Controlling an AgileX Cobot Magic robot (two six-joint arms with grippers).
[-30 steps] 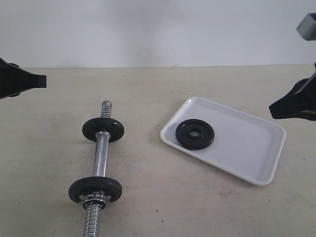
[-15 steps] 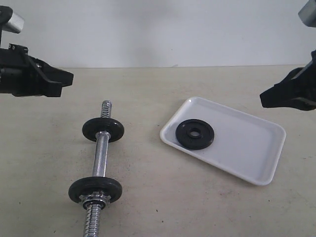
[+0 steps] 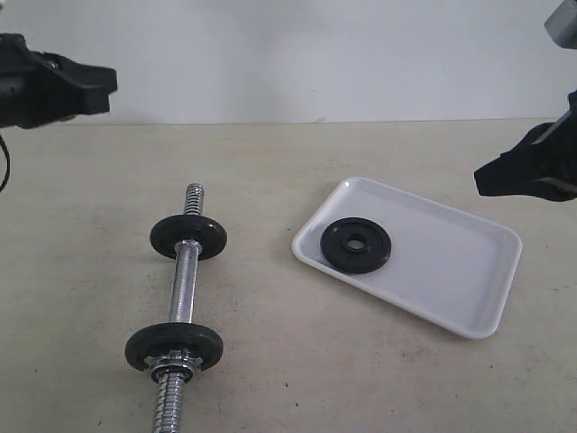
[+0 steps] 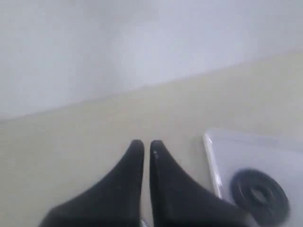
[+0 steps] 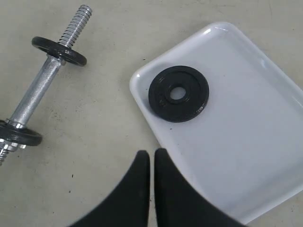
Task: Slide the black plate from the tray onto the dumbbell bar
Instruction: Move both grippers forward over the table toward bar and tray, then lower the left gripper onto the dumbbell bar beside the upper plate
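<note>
The black plate [image 3: 356,244] lies flat in the near-left end of the white tray [image 3: 451,271], also seen in the right wrist view as the black plate [image 5: 178,93] on the tray [image 5: 246,127]. The dumbbell bar [image 3: 183,287] lies on the table to the left, with two black discs and a silver nut. My left gripper [image 3: 110,83] hangs high at the far left, shut and empty. My right gripper [image 3: 482,179] hovers above the tray's right side, shut and empty. The left wrist view shows the plate [image 4: 259,196] blurred beyond the left gripper [image 4: 146,145].
The beige table [image 3: 270,162] ends at a white wall behind. Bare tabletop lies between the bar [image 5: 38,87] and the tray.
My left arm swung in from the left edge, then rose and drew back a little. The right gripper shifted slightly left and has held still since. Plate, tray and bar have not moved.
</note>
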